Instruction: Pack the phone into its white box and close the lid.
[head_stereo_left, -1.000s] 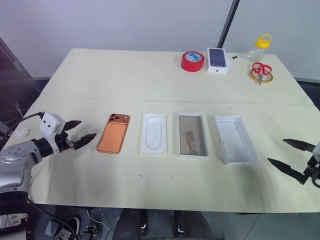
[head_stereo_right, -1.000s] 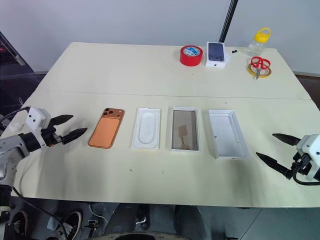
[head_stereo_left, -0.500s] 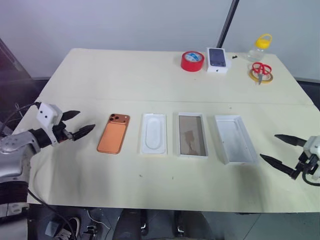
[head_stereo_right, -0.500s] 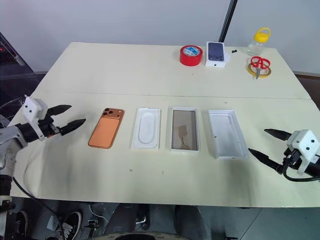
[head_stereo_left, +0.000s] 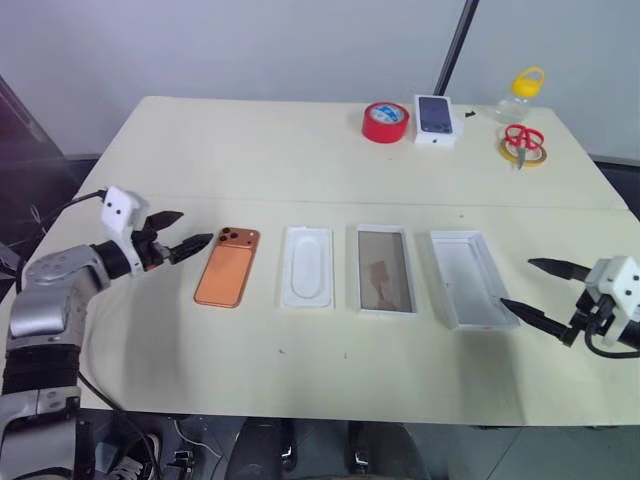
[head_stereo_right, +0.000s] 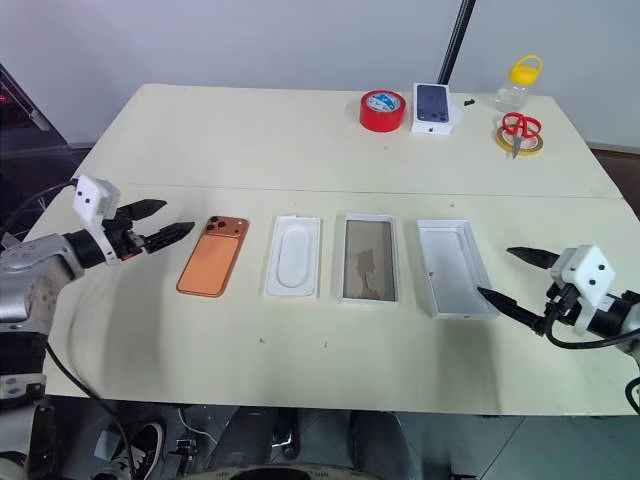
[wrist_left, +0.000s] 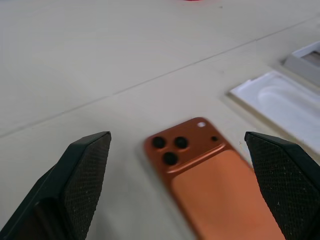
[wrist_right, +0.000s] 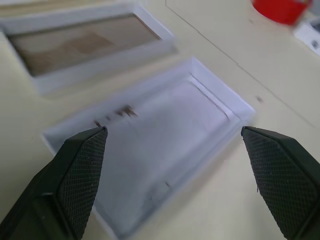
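The copper-orange phone (head_stereo_left: 228, 266) lies back up on the table, camera cluster at its far end. To its right, past a white insert, sits the white box (head_stereo_left: 385, 270) with a brownish floor, then the all-white lid (head_stereo_left: 472, 278), open side up. My left gripper (head_stereo_left: 196, 226) is open just left of the phone's camera end, pointing at it; the left wrist view shows the phone (wrist_left: 215, 185) between and below the fingers. My right gripper (head_stereo_left: 516, 283) is open at the lid's near right corner. The right wrist view shows the lid (wrist_right: 165, 165) and, beyond it, the white box (wrist_right: 80, 45).
A white insert with a rounded recess (head_stereo_left: 307, 266) lies between phone and box. At the table's far side stand a red tape roll (head_stereo_left: 385, 122), a small white box with a phone picture (head_stereo_left: 436, 120), a yellow-capped bottle (head_stereo_left: 520, 95) and red scissors (head_stereo_left: 522, 140).
Both arms have swung inward. The left gripper came right and up toward the phone's camera end. The right gripper came left up to the lid's corner. Both stayed open.
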